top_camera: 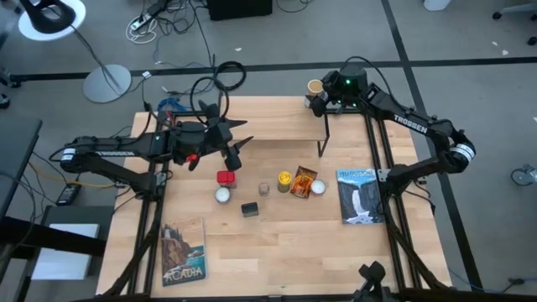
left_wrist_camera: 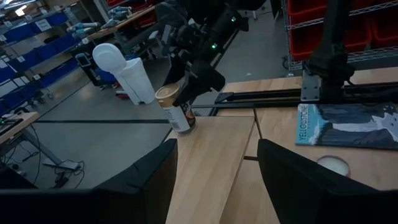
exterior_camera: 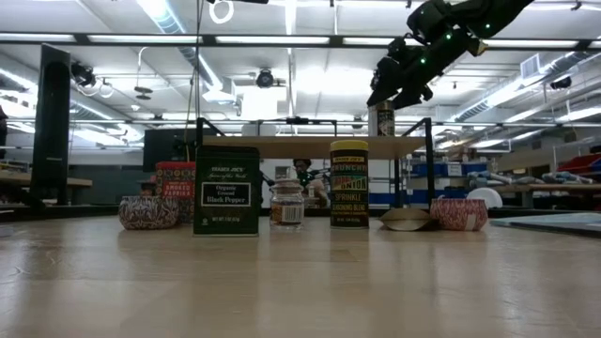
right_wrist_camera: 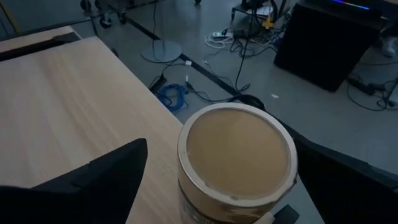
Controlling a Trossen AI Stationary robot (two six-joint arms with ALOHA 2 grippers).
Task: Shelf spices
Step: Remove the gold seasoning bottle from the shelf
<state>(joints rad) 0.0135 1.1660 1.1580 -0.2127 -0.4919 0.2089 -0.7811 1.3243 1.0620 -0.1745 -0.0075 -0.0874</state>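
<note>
The tan cylindrical jar point(right_wrist_camera: 236, 155) stands upright on its base at the far right corner of the shelf point(top_camera: 273, 127). My right gripper point(right_wrist_camera: 230, 186) is open around its upper part, one finger on each side. My left gripper point(left_wrist_camera: 214, 186) is open and empty above the shelf's left end point(top_camera: 235, 144). On the table in front of the shelf stand the red tin point(top_camera: 225, 177), dark tin point(top_camera: 249, 209), small pale-capped jar point(top_camera: 263, 188) and yellow-lidded dark jar point(top_camera: 284, 179). The orange packet point(top_camera: 304, 181) lies beside the yellow-lidded jar. My right gripper comes at the tan jar's top end point(left_wrist_camera: 168, 94) from above and from the table's right. A gap shows between one finger point(right_wrist_camera: 106, 174) and the jar's wall. The other finger point(right_wrist_camera: 348, 180) lies close beside the wall; whether it touches, I cannot tell.
Two white round discs point(top_camera: 222, 195) point(top_camera: 318, 188) sit among the spices. One book point(top_camera: 184, 250) lies near the table's left near corner, another point(top_camera: 359, 195) at the right edge. The shelf's plank is bare between the two grippers. Black frame rails run along both table sides.
</note>
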